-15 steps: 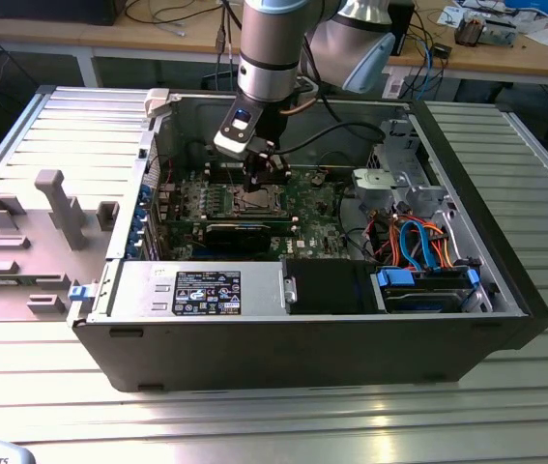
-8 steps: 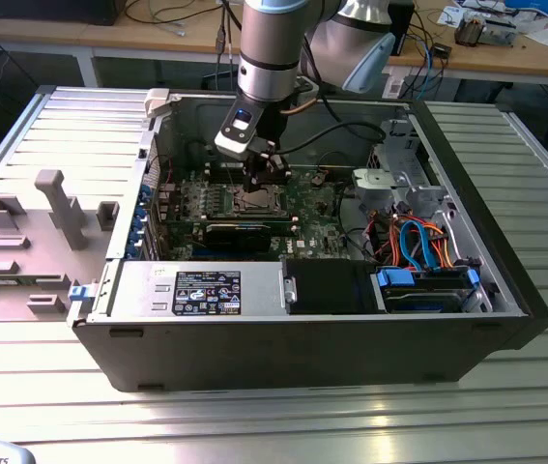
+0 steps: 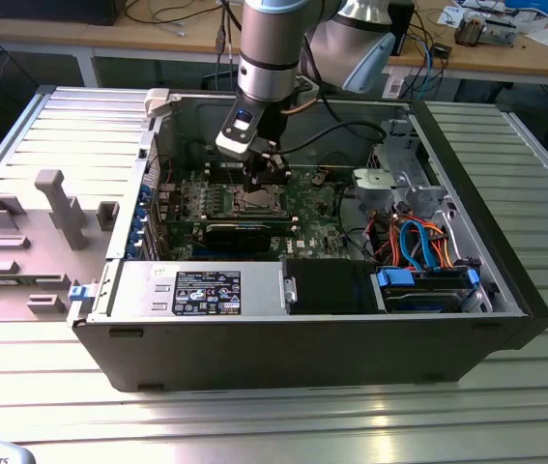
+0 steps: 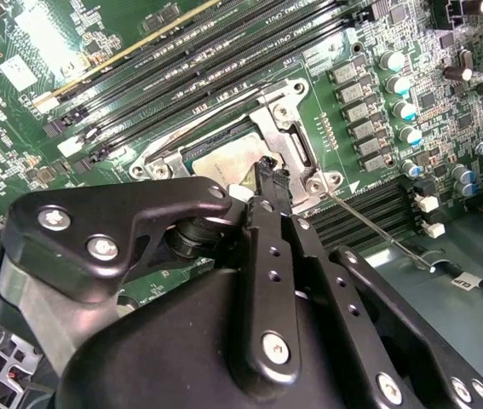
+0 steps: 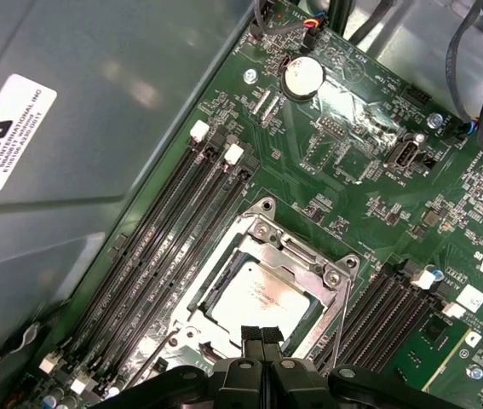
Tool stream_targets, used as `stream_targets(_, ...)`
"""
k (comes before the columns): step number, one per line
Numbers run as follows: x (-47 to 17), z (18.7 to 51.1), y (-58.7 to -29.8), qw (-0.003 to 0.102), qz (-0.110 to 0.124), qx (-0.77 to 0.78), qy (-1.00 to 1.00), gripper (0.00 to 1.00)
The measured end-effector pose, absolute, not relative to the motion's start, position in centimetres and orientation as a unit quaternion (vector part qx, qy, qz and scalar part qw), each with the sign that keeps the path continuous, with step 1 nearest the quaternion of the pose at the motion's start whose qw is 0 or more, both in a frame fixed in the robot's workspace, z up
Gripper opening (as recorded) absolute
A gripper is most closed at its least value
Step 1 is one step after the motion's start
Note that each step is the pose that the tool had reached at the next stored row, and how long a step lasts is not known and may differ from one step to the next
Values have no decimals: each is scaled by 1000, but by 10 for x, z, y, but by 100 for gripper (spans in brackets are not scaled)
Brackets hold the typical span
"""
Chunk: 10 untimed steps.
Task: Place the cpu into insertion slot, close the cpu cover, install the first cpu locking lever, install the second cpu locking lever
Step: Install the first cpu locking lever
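So the fingertips (image 5: 252,336) are pressed right together, nothing pinched between them. In both wrist views the gripper (image 5: 262,334) (image 4: 271,170) has its tip down at one edge of the insertion slot (image 3: 254,200). I can't tell if it's actually pushing on the metal or just above it.

The cpu (image 5: 254,294) (image 4: 224,158) is sitting in the slot, silvery-tan top facing up, just past the fingertips. The cpu cover (image 5: 262,228) (image 4: 279,102) lies flat over the slot with the cpu showing through its window. A thin wire lever (image 4: 369,223) (image 5: 342,307) runs along one side of the slot and sticks out past its corner.

Going outward from the slot, long black memory slots (image 5: 164,247) (image 4: 224,51) run on two opposite sides of it on the green circuit board (image 5: 352,170). The board has tiny white lettering all over. A coin battery (image 5: 302,75) sits well away from the slot.

Labels: a white sticker (image 5: 11,132) with black print and a logo mark is on the grey case wall (image 5: 122,102) beyond the memory slots. In the exterior view a black-and-white sticker (image 3: 208,292) sits on the silver box in front of the slot. A long black card (image 3: 240,235) lies between the two, all inside the open computer case (image 3: 302,348).
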<state>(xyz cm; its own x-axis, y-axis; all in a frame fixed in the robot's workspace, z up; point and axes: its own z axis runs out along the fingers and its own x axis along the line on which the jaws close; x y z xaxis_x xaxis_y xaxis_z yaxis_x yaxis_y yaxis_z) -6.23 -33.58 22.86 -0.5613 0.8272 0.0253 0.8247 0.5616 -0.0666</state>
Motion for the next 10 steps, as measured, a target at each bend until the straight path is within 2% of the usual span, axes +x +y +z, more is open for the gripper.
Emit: stream_targets(10,-62,229,-336,27,24,-462,-886,11)
